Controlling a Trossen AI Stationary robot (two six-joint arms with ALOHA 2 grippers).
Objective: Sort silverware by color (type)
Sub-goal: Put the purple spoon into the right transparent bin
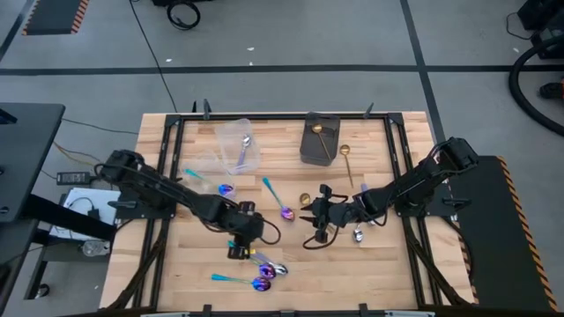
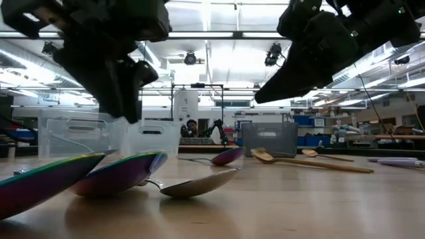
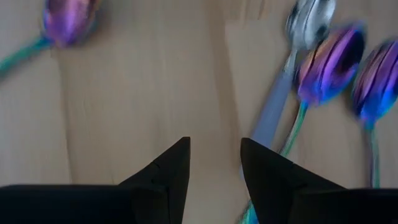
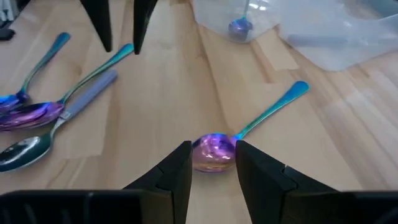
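Observation:
My left gripper [image 1: 241,243] [image 3: 214,155] is open and hovers fingers-down over bare wood, just beside a cluster of spoons: a silver spoon with a lilac handle [image 3: 283,87] and two iridescent spoons [image 3: 329,62] lying flat. My right gripper [image 1: 312,217] [image 4: 212,157] is open and raised. Its fingertips are above the table, just right of the bowl of an iridescent spoon [image 4: 214,151] [image 1: 287,212], whose teal handle [image 4: 273,107] points toward the far edge. I see no touch. Another iridescent spoon [image 1: 226,189] lies left of centre, and a silver spoon [image 1: 359,234] lies under the right arm.
A clear tub [image 1: 238,145] stands upright at the far left-centre with a spoon inside [image 4: 239,26]. A dark grey box [image 1: 319,139] holds a gold spoon, and another gold spoon [image 1: 346,158] lies beside it. The two grippers are close together at mid-table.

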